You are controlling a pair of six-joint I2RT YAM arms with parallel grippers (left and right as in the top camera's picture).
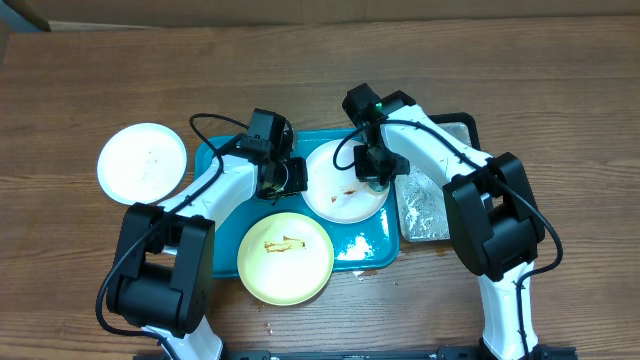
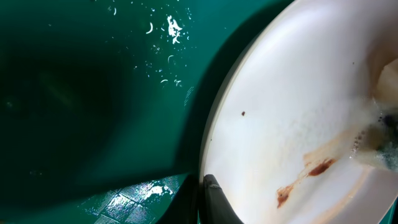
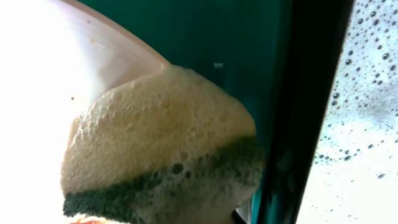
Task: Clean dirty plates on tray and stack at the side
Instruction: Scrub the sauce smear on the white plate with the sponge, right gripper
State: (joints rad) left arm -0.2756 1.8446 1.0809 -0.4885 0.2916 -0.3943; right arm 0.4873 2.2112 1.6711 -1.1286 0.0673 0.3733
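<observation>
**Fingers both clamped: a wet slip is the danger**

Closed on the rim at their side, the left fingers [image 1: 283, 178] pinch the smeared white round plate [image 1: 340, 195], which lies in the teal-blue rectangular plastic tray [image 1: 383, 228]. The right fingers [image 1: 375, 168] grip a foamy yellow sponge with a green scrub layer [image 3: 161, 143], pressed onto the plate beneath them. Between the two sets of fingers lie brown streaks [image 2: 311, 171]. Suds could let the rim slide out of the left pinch under a hard stroke. The plate might then skate into the pale yellow-green round plate [image 1: 285, 258] on the robot's side of the left fingers, which overhangs the tray's edge above the wooden desk [image 1: 560, 90].
</observation>
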